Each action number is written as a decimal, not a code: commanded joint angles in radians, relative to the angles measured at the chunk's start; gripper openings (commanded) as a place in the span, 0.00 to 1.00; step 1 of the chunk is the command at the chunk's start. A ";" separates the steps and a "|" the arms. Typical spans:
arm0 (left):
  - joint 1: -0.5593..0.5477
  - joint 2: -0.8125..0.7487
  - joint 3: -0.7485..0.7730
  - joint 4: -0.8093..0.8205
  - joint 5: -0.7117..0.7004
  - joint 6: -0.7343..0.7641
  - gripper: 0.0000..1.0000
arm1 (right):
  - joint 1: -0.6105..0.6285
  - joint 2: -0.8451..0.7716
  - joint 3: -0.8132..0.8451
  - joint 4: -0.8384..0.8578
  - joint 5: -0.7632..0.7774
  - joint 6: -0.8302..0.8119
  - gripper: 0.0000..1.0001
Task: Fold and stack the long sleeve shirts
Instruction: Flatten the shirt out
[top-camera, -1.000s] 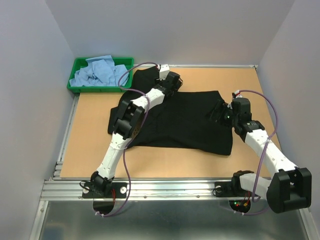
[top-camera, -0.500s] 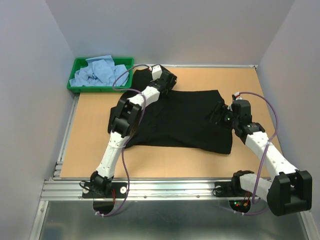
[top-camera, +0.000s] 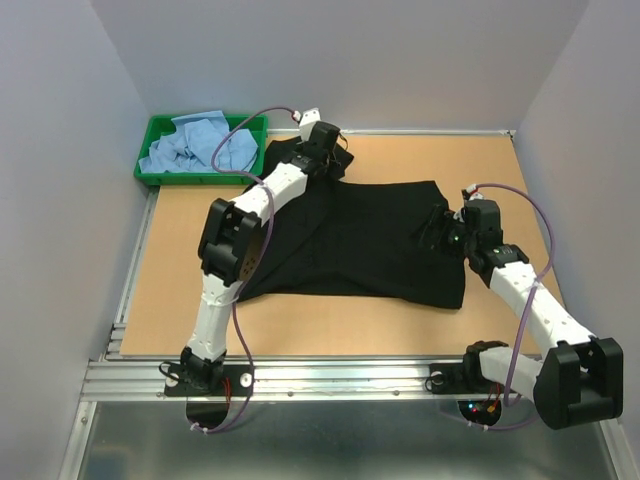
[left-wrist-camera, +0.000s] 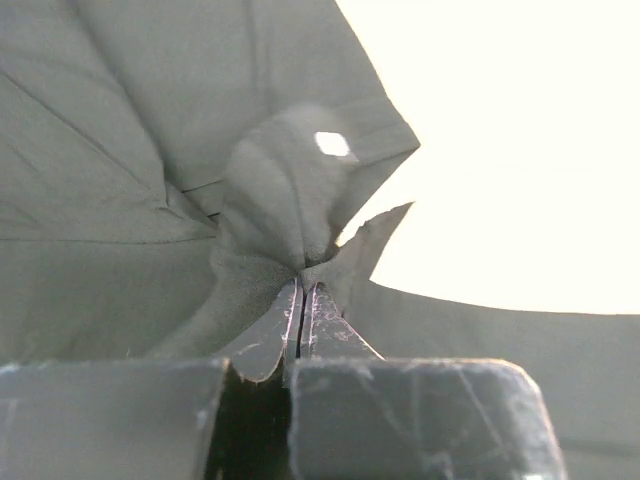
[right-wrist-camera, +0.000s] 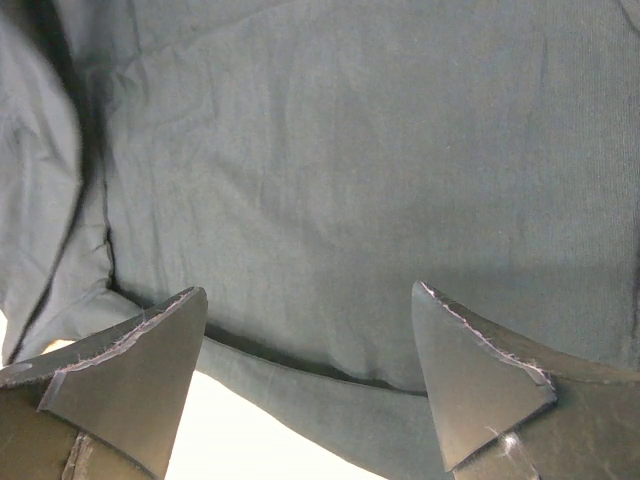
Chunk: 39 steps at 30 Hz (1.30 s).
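One black shirt (top-camera: 350, 240) lies spread across the middle of the tan surface (top-camera: 500, 170), its far-left part reaching toward the one green tray (top-camera: 150, 140) that sits at the far-left corner. The tray holds a crumpled heap of light blue shirts (top-camera: 195, 145); how many are in the heap cannot be told.

Two arms work over the black shirt. The left arm (top-camera: 240, 235) stretches to the far-left part of the black shirt, just beside the tray's right end. In the left wrist view the left fingers (left-wrist-camera: 275, 335) are pressed together on a pinched fold of the black cloth, which bunches up just beyond the tips. One small pale spot (left-wrist-camera: 332, 144) shows on that bunch; whether it is a button or a gap is unclear.

The right arm (top-camera: 525, 295) reaches the shirt's right edge. The right fingers (right-wrist-camera: 125, 370) stand wide apart over the cloth near its hem, with nothing between them.
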 joint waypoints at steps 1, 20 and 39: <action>0.002 -0.147 -0.056 0.030 0.080 0.065 0.00 | -0.001 0.008 -0.005 0.011 0.019 -0.026 0.88; 0.002 -0.562 -0.493 0.053 0.609 0.438 0.00 | 0.000 0.076 0.018 0.019 0.066 -0.070 0.88; -0.012 -1.157 -0.985 -0.157 0.834 0.494 0.69 | -0.001 0.313 0.138 0.093 0.145 -0.088 0.88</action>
